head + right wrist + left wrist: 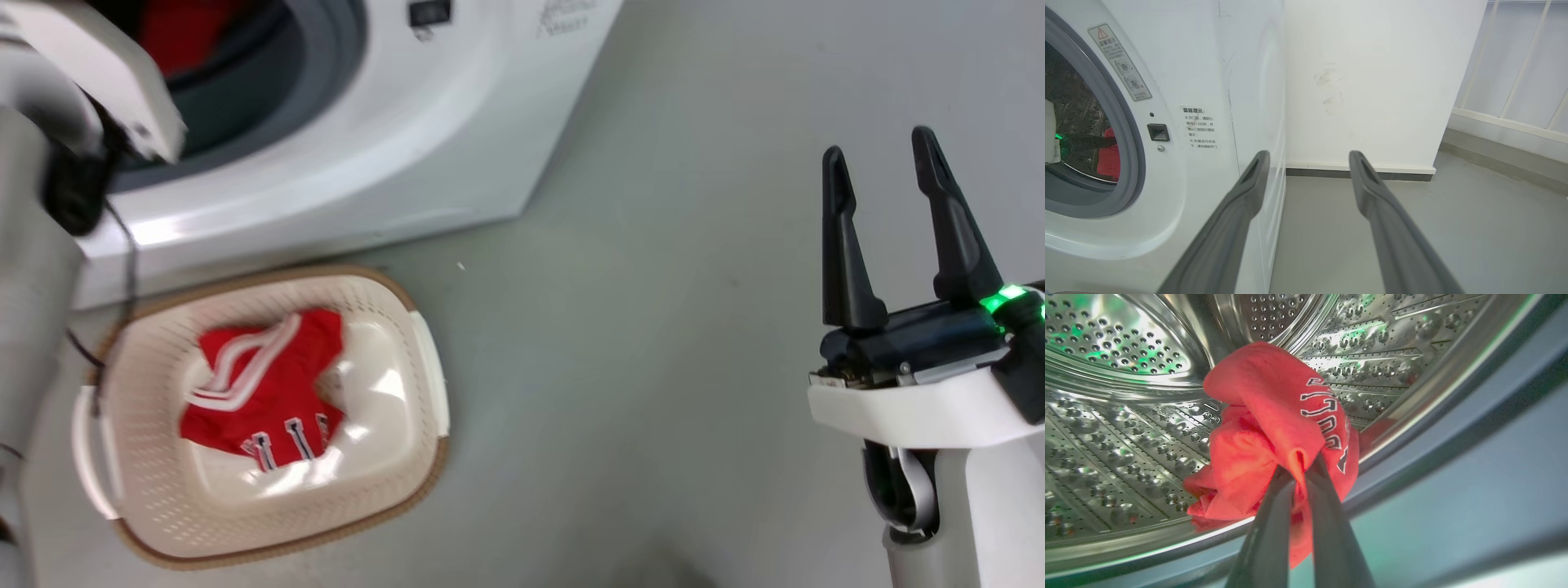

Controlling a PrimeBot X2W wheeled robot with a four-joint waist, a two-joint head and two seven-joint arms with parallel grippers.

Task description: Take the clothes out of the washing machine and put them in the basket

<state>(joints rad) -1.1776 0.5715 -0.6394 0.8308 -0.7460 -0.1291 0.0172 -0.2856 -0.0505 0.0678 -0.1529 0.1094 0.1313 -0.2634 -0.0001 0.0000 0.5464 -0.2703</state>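
Our right claw (878, 143) stands nearest in the head view, at the lower right, its two dark fingers pointing up and spread apart, with a green light glowing at its base. Beneath it runs a smooth grey floor (653, 327). On that floor, at the upper left, sits the white washing machine (408, 139), its grey-rimmed opening uncovered. Just in front of the machine stands the cream basket (147, 441) with its brown rim, and red shorts (261, 384) with white striped trim lie crumpled in it, toward the side nearer our left arm. Our pale left forearm (90, 73) rises along the left edge and reaches into the opening, where a patch of the red jersey (184, 28) shows. From the left wrist we look into the steel drum (1126, 437), dimpled and full of small holes, with the grey door seal (1453, 437) sweeping across the lower right. Our left claw (1301, 467) is pinching a fold of the jersey (1265, 416), its two fingers pressed close on the cloth. The jersey is bunched around the fingertips near the drum's front lip, with black-and-white lettering showing on its side. From the right wrist we see the right claw's fingers wide apart, held above the floor beside the machine's front corner. Behind them a white wall (1372, 81) with faint scuffs meets the floor at a dark skirting (1355, 173), and pale railing bars (1515, 81) stand off to the right. On the machine's face we see a warning sticker (1120, 63) by the opening, and through the opening a bit of red cloth.
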